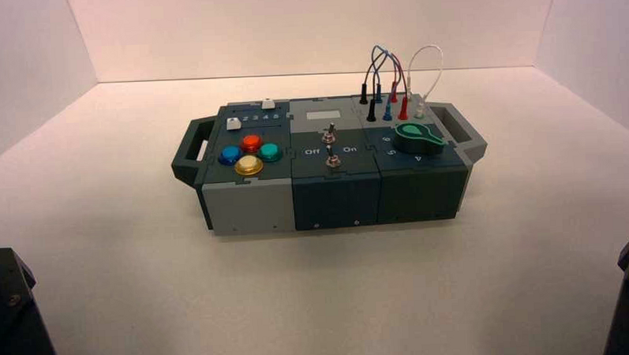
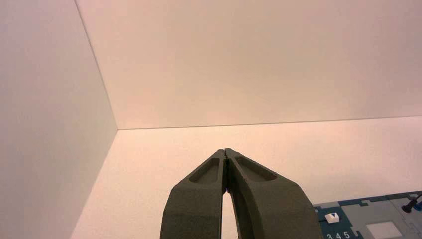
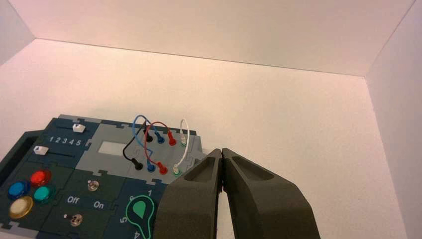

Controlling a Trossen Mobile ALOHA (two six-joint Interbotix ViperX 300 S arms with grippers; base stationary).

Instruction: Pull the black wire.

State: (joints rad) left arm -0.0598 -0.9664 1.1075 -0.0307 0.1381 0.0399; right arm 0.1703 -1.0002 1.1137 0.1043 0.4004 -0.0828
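The black wire [image 1: 370,109] is plugged into the back right part of the box [image 1: 249,203], its two black plugs standing in sockets one behind the other. In the right wrist view the black wire [image 3: 138,165] loops from a near socket to a far one, leftmost in the row of leads. My right gripper [image 3: 221,150] is shut and empty, hanging short of the box's right end and apart from the leads. My left gripper [image 2: 225,151] is shut and empty, out in front of the box, off to its left. In the high view only the dark arm bodies show, at the two bottom corners.
Blue [image 3: 151,169], red [image 3: 162,169] and white [image 3: 176,171] leads stand beside the black one. A green knob [image 1: 419,137], two toggle switches [image 1: 330,135] marked Off and On, several coloured buttons [image 1: 251,143] and white sliders [image 1: 233,123] sit on the box. White walls enclose the table.
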